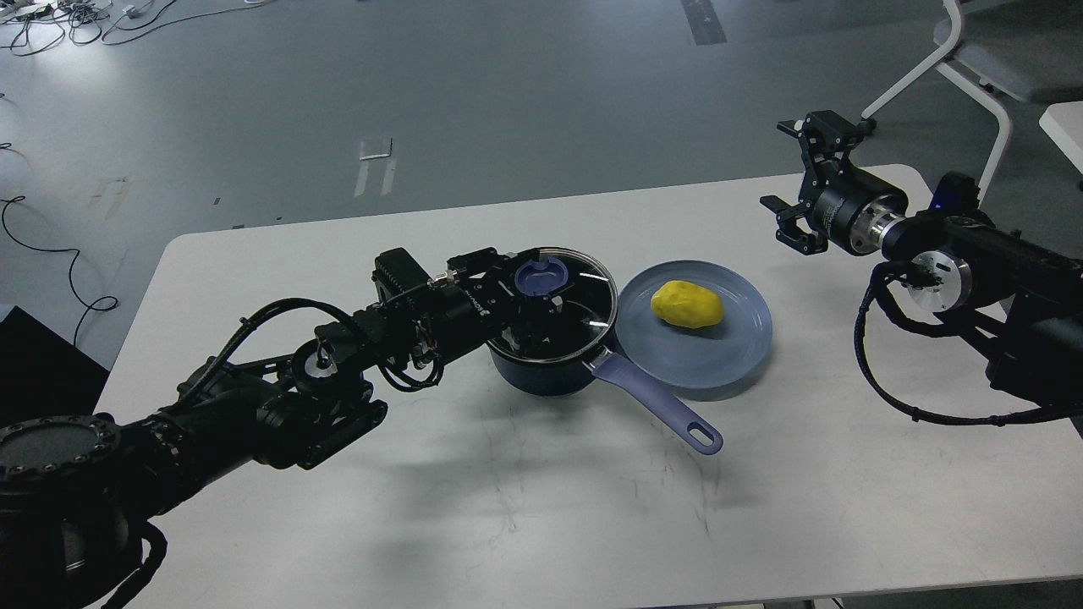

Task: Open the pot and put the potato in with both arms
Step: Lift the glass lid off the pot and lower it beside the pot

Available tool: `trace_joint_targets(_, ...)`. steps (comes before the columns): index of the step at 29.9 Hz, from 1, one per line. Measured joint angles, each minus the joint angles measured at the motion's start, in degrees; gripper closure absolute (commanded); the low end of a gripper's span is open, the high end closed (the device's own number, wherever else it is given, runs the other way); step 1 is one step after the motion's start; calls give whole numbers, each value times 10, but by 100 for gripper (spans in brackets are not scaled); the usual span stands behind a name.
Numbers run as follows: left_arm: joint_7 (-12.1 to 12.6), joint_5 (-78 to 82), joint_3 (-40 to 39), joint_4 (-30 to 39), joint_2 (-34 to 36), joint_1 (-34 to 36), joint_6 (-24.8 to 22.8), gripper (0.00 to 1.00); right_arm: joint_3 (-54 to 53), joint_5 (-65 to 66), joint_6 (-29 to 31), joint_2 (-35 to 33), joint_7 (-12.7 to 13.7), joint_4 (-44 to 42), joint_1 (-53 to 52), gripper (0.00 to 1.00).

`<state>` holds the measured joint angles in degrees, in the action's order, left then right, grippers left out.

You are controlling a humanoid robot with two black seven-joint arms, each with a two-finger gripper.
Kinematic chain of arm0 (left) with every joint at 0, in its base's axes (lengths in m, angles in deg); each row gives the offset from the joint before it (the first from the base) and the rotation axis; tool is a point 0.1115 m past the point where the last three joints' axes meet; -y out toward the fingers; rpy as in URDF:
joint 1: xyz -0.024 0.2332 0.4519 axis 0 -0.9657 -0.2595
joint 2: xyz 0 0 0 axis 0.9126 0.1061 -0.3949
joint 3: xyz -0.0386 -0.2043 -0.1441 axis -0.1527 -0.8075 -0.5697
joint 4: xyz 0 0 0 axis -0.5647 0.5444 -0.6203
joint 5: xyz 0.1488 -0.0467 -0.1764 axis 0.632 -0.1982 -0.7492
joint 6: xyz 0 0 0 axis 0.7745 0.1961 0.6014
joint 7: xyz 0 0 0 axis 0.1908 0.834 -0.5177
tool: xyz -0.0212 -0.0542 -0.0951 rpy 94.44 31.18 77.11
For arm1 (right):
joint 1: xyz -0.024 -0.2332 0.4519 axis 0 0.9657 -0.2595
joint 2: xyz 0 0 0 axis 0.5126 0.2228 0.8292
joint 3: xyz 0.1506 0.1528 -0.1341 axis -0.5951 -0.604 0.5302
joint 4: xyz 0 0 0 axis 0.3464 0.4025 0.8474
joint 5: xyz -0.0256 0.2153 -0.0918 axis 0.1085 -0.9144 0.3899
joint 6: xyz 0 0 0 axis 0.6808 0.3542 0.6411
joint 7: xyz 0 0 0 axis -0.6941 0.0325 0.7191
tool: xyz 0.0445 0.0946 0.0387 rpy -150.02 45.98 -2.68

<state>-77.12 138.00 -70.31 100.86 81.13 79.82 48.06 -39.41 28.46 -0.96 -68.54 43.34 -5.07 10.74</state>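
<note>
A dark blue pot with a purple handle stands mid-table under a glass lid with a purple knob. My left gripper reaches in from the left and its fingers close around the knob; the lid sits slightly tilted on the pot. A yellow potato lies on a blue plate just right of the pot. My right gripper is open and empty, in the air over the table's far right, well right of the plate.
The white table ends close behind the pot and plate. A white chair frame stands behind the right arm. Cables lie on the floor at the far left.
</note>
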Motion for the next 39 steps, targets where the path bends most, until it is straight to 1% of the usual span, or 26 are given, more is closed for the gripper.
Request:
trace_joint_targets(4,0,-54,-7,38,34,32,0,49,0,0,0,0,0,1,-2,0)
trace_joint_targets(8,0,-108,-7,110,89,69,0,49,6,0,0,0,0,1,-4,0)
trace_joint_targets(14,0,-109,2,128,150,77,0,49,11,0,-1,5,0,0,-6,0)
trace_joint_targets(17,0,-97,8,129,197,54,0,49,12,0,-1,6,0,0,-6,0)
trace_joint_targets(19,0,-88,11,129,223,26,0,49,13,0,-1,6,0,-1,-6,0)
trace_joint_targets(23,0,-69,12,127,250,-37,0,49,13,0,-1,6,0,-1,-5,0)
trace_joint_targets(29,0,-62,13,124,261,-103,0,48,16,0,-1,5,0,-4,-4,0)
trace_joint_targets(36,0,-64,12,117,252,-128,0,48,21,1,-1,6,0,-7,-6,0)
trace_joint_targets(39,0,-67,10,96,241,-134,0,47,21,1,-1,5,0,-7,-6,0)
